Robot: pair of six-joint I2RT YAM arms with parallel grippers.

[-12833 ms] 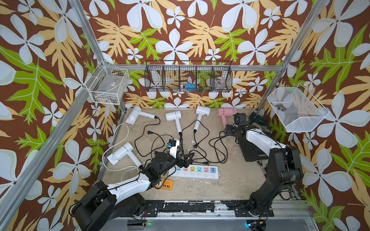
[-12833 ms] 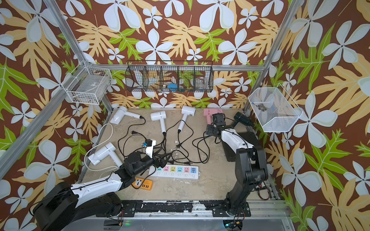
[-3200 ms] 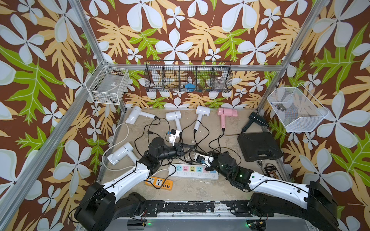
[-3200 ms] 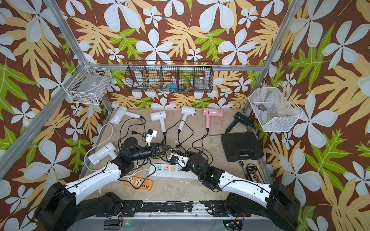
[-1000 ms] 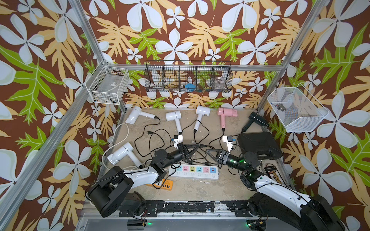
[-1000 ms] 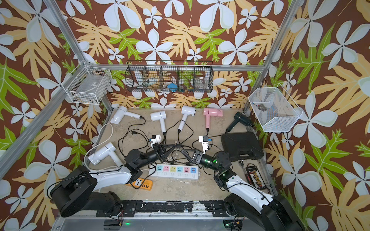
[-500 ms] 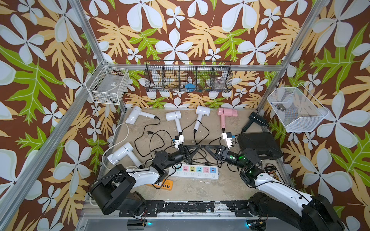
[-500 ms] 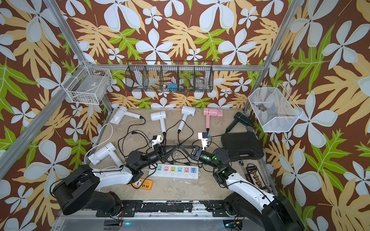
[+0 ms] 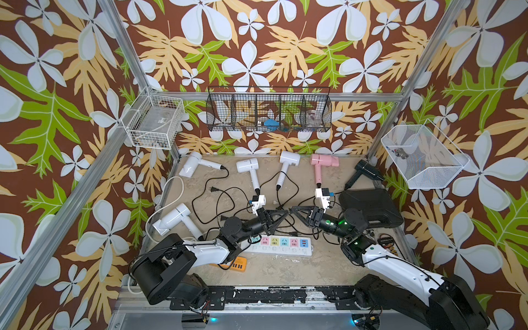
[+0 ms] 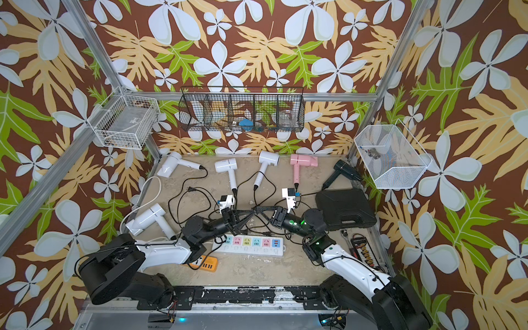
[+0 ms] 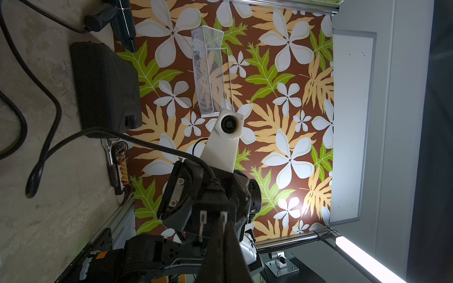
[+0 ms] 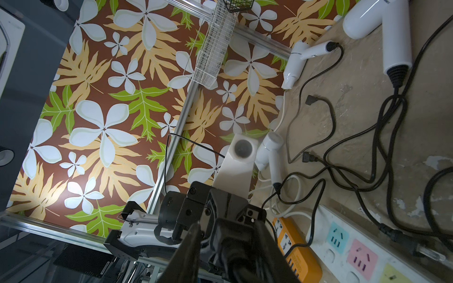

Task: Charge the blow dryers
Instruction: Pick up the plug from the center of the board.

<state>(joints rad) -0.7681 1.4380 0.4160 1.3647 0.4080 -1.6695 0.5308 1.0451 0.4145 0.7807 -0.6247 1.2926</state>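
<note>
Several blow dryers lie along the back of the table: white ones (image 9: 197,165) (image 9: 248,167) (image 9: 288,160), a pink one (image 9: 324,161) and a black one (image 9: 365,171). Another white one (image 9: 174,220) lies at the left. Their black cords tangle mid-table. My two grippers meet tip to tip above the white power strip (image 9: 277,245). A black two-prong plug (image 11: 212,198) sits between them. The left gripper (image 11: 221,220) is shut on a prong. The right gripper (image 12: 228,225) is closing its fingers on the plug body (image 12: 232,235).
An orange power strip (image 9: 234,261) lies by the left arm. A black case (image 9: 371,205) and a small tool set (image 9: 388,243) sit at the right. Wire baskets hang on the left (image 9: 154,123), back (image 9: 268,111) and right (image 9: 420,157) walls.
The right gripper has moved left until its tips meet the left gripper, and its jaws have narrowed around the plug. The left gripper has closed.
</note>
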